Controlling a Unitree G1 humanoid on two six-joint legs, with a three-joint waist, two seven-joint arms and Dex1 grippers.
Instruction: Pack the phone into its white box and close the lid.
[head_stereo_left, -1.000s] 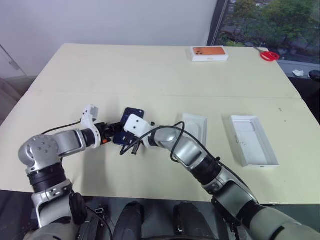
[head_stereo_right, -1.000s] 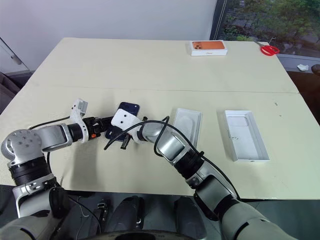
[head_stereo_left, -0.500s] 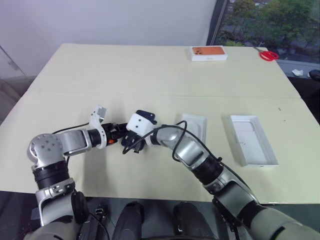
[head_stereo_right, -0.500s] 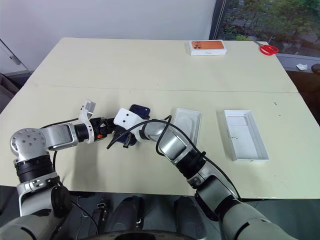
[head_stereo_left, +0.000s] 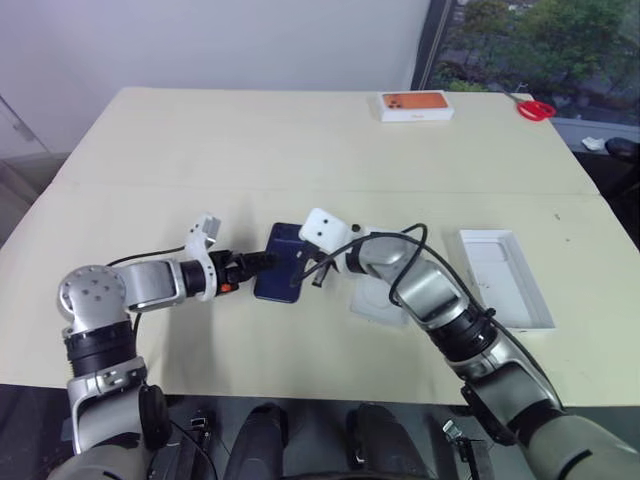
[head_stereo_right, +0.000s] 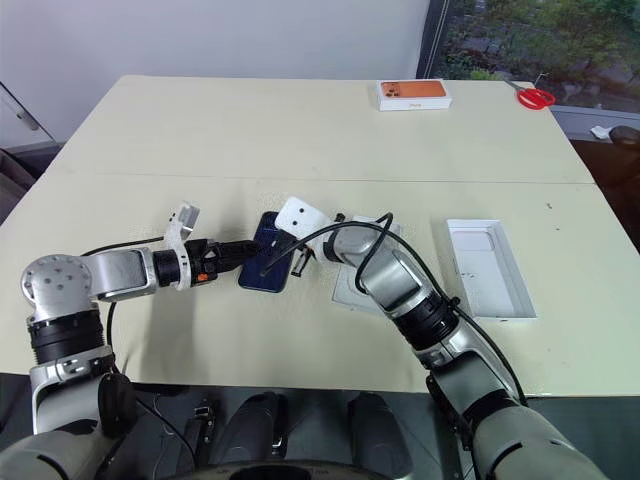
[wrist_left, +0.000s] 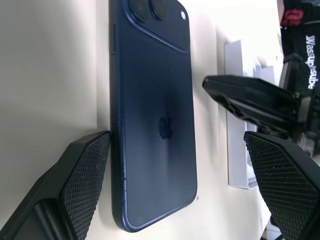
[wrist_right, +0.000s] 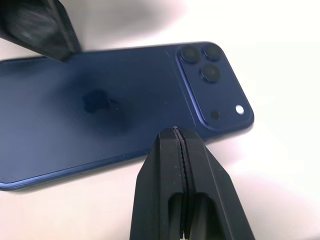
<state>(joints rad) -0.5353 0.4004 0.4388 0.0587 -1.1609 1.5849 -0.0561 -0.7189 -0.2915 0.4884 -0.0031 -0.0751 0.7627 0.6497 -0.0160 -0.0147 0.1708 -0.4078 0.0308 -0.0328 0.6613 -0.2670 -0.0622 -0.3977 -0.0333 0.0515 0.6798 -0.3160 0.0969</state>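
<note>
The dark blue phone (head_stereo_left: 281, 277) lies flat on the table, back up, with its camera cluster at the far end. My left gripper (wrist_left: 178, 146) is open, its fingers at the phone's left long edge, near the middle. My right gripper (wrist_right: 176, 134) is shut, its tips at the phone's long edge just beside the camera cluster. The white box (head_stereo_left: 376, 306) lies under my right forearm and is mostly hidden; a white insert with an oval hollow shows in it. The lid (head_stereo_left: 505, 279) lies to the right, open side up, plain white inside.
An orange-topped white box (head_stereo_left: 416, 105) and red scissors (head_stereo_left: 538, 110) sit at the far right of the cream table (head_stereo_left: 250, 150). The table's front edge runs just below both arms.
My right arm has swung to the right and the phone has shifted right with it, from raised on edge between the grippers to lying flat. My left gripper has barely moved.
</note>
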